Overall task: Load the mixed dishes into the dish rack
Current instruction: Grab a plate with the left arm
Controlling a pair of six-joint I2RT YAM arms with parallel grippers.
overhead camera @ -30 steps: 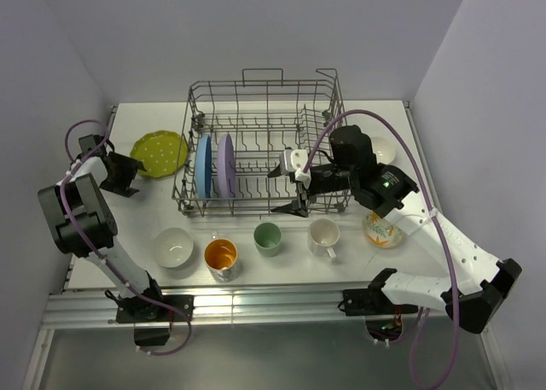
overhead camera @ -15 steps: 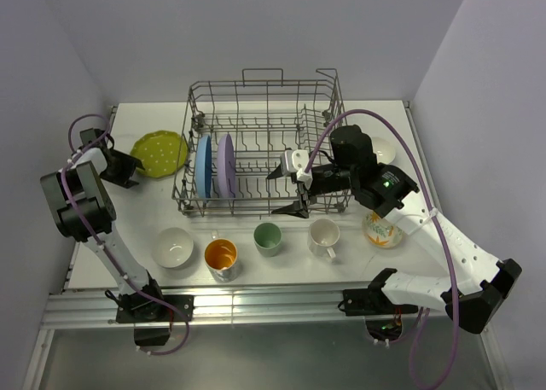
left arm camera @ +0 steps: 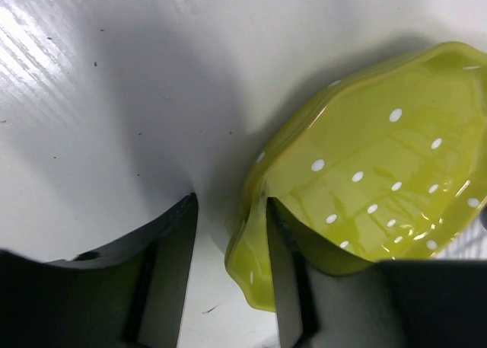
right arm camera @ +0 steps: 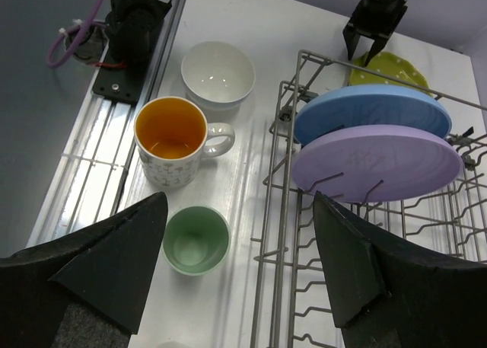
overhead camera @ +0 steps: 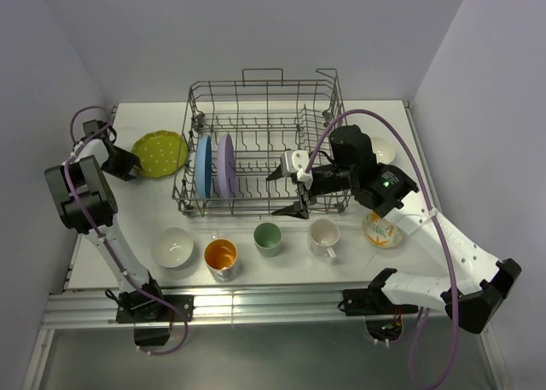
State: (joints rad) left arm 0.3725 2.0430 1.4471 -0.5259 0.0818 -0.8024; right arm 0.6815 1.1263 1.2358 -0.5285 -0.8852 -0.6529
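The yellow-green plate [overhead camera: 159,152] lies on the table left of the dish rack [overhead camera: 264,108]. My left gripper [overhead camera: 125,162] is closing at the plate's left edge. In the left wrist view the plate's rim [left arm camera: 255,264] sits between the two fingers, and the left finger [left arm camera: 171,272] is clear of it. My right gripper [overhead camera: 286,192] is wide open and empty above the rack's front edge. A blue plate [overhead camera: 203,166] and a lavender plate [overhead camera: 225,165] stand upright in the rack. The right wrist view shows both plates, blue [right arm camera: 373,112] and lavender [right arm camera: 377,161].
In front of the rack stand a white bowl [overhead camera: 173,247], an orange-inside cup [overhead camera: 221,256], a pale green cup [overhead camera: 268,237] and a white mug [overhead camera: 323,235]. A floral bowl [overhead camera: 381,229] and another white bowl [overhead camera: 381,150] sit right of the rack, partly behind my right arm.
My left gripper has moved up against the yellow-green plate's edge, so its fingers now straddle the rim. The right arm and the dishes have not moved.
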